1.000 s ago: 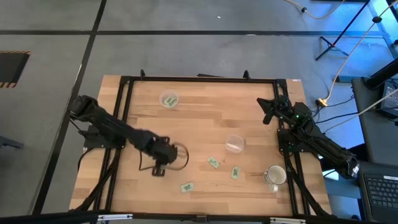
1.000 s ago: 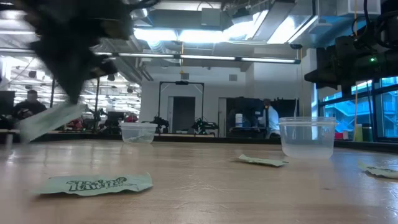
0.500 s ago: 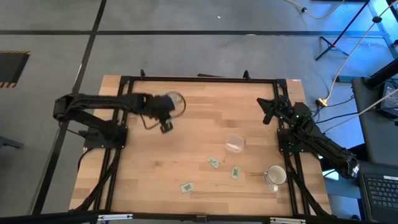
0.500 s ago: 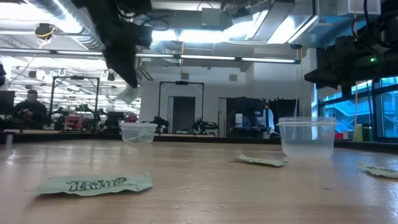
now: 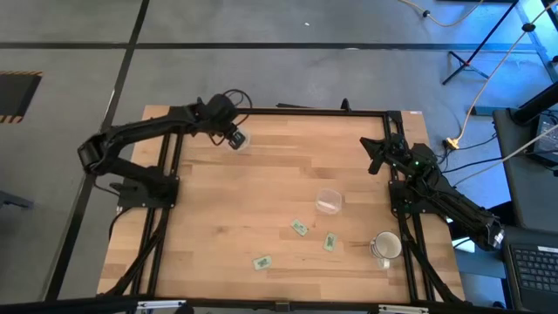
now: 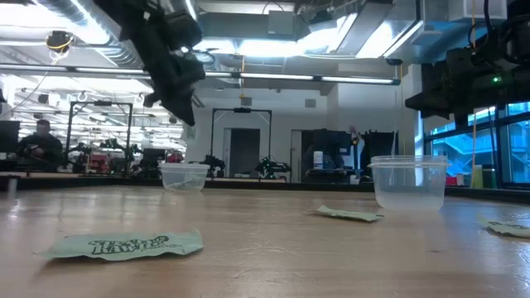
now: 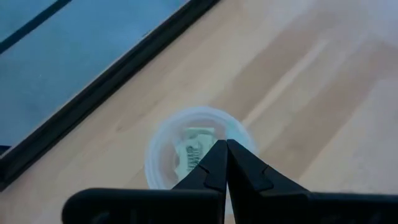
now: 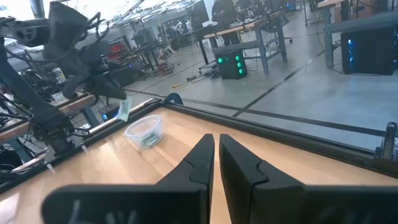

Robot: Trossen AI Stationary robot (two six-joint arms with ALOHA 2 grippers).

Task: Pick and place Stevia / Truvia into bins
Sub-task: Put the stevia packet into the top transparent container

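High view: left gripper (image 5: 234, 139), pinching a Stevia packet (image 8: 123, 109), hovers over the upper-left cup (image 5: 237, 139); three packets (image 5: 300, 228) remain lower right; right gripper (image 5: 377, 162) closed.

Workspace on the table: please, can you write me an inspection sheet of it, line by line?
Surface: wooden table, nothing spilled.
Job's things: three loose packets; middle cup looks empty; far cup has packets inside.
Clutter: white mug.
Grippers: left claw shut on a held packet above the far cup; right claw shut, empty, at the table's right edge.
Cables: cable loop at the left wrist; floor cords.
Surroundings: seated person behind.
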